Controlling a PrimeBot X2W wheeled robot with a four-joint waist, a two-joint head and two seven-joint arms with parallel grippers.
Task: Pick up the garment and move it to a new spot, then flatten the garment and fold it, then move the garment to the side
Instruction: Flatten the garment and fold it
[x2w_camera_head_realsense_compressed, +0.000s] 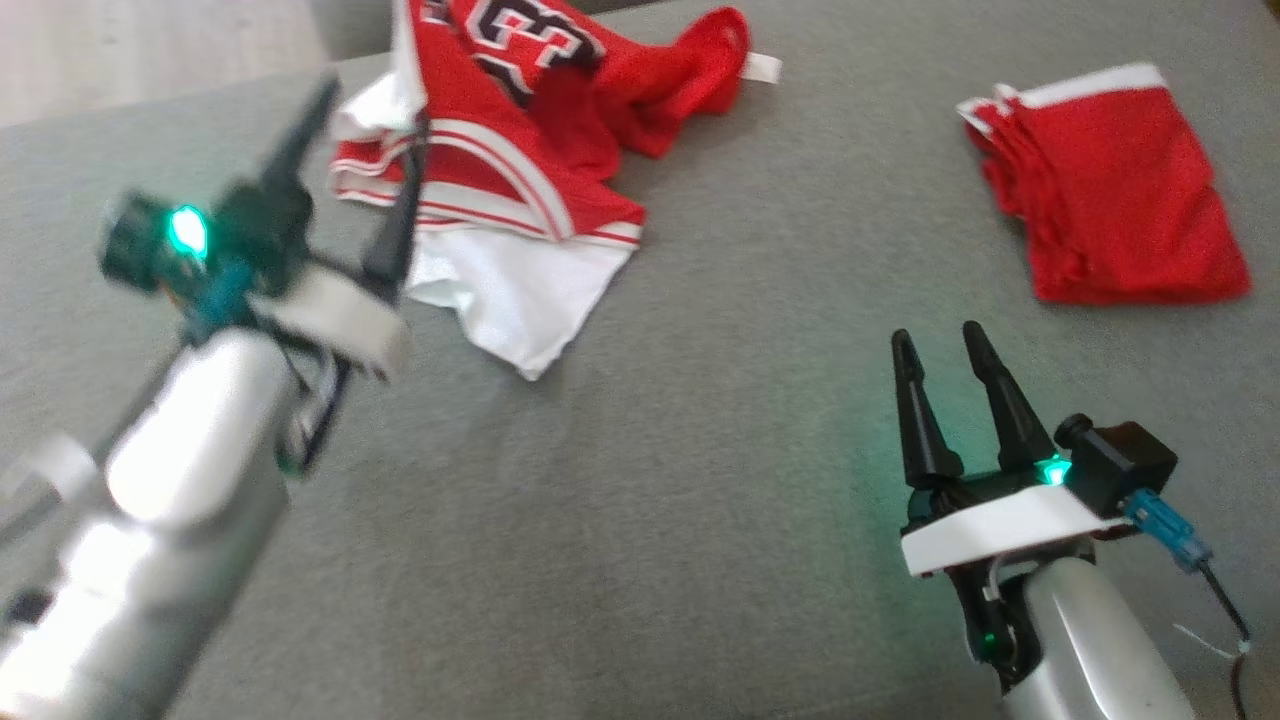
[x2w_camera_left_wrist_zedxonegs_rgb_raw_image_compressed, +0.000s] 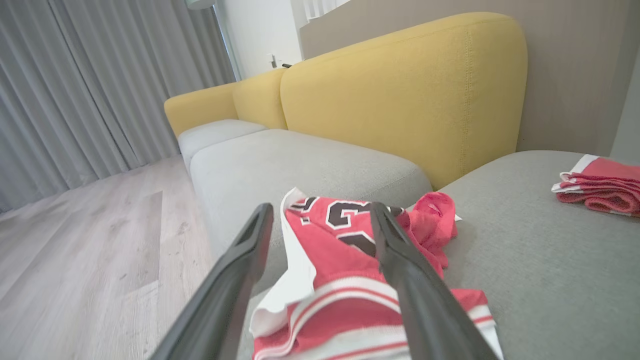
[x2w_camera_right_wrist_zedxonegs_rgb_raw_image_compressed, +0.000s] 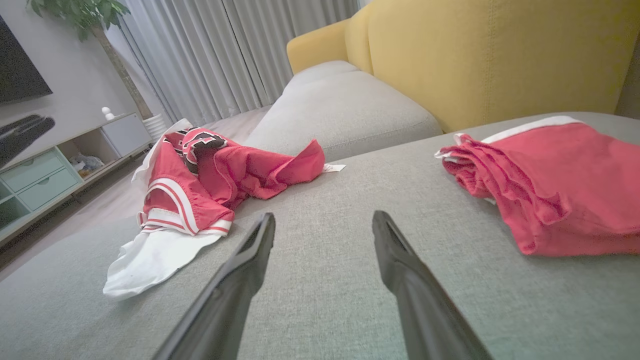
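Note:
The garment (x2w_camera_head_realsense_compressed: 530, 130), a red jersey with white trim and black numerals, lies crumpled at the far left of the grey sofa seat (x2w_camera_head_realsense_compressed: 650, 480). My left gripper (x2w_camera_head_realsense_compressed: 372, 105) hangs open over the garment's left edge. In the left wrist view the garment (x2w_camera_left_wrist_zedxonegs_rgb_raw_image_compressed: 325, 260) lies between and beyond the spread fingers of the left gripper (x2w_camera_left_wrist_zedxonegs_rgb_raw_image_compressed: 321, 207), with a white flap standing up between them. My right gripper (x2w_camera_head_realsense_compressed: 938, 335) is open with nothing in it, low at the near right, apart from the garment (x2w_camera_right_wrist_zedxonegs_rgb_raw_image_compressed: 210, 170); its wrist view shows the right gripper (x2w_camera_right_wrist_zedxonegs_rgb_raw_image_compressed: 324, 216) over bare cushion.
A folded red garment (x2w_camera_head_realsense_compressed: 1110, 190) with a white band lies at the far right of the seat. A yellow backrest (x2w_camera_left_wrist_zedxonegs_rgb_raw_image_compressed: 400, 100) rises behind the cushions. Left of the seat edge is wood floor (x2w_camera_left_wrist_zedxonegs_rgb_raw_image_compressed: 75, 260), with a low cabinet (x2w_camera_right_wrist_zedxonegs_rgb_raw_image_compressed: 50, 170) beyond.

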